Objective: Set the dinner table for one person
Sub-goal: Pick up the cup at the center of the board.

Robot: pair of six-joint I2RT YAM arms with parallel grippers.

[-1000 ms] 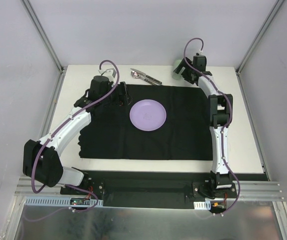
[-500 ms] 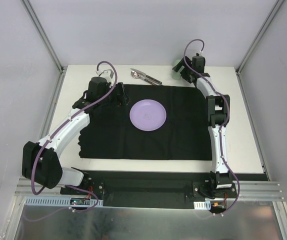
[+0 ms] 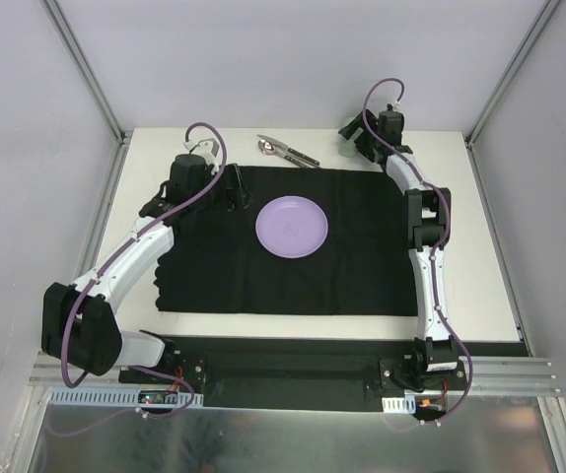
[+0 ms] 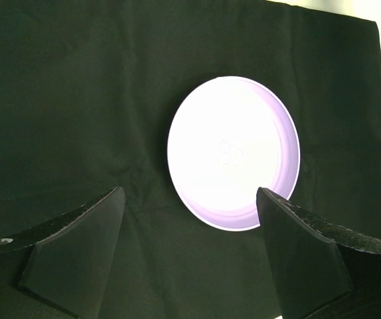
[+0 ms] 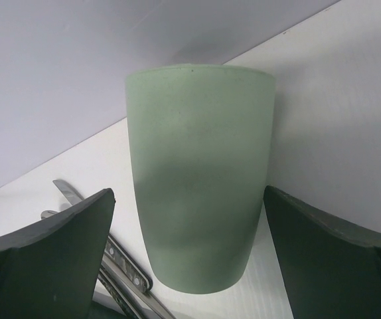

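A lilac plate [image 3: 292, 227] lies on the black mat [image 3: 352, 276] that covers the middle of the white dinner table [image 3: 480, 256]. My left gripper [image 3: 234, 187] hovers open over the mat just left of the plate [image 4: 233, 153], with nothing between its fingers [image 4: 77, 246]. A pale green cup [image 5: 200, 179] stands on its narrow base at the table's back edge, right of the middle. My right gripper [image 3: 355, 140] is open around it, with a gap on the left only. From above, the cup [image 3: 345, 136] is partly hidden by that gripper.
Metal cutlery with dark handles [image 3: 285, 150] lies on the bare table behind the mat, just left of the cup, and shows by the right gripper's left finger [image 5: 121, 262]. Grey walls and frame posts [image 3: 86, 69] close in the back and sides.
The left gripper has drawn back a little to the left, away from the plate. The right gripper has reached slightly farther towards the cup, staying open.
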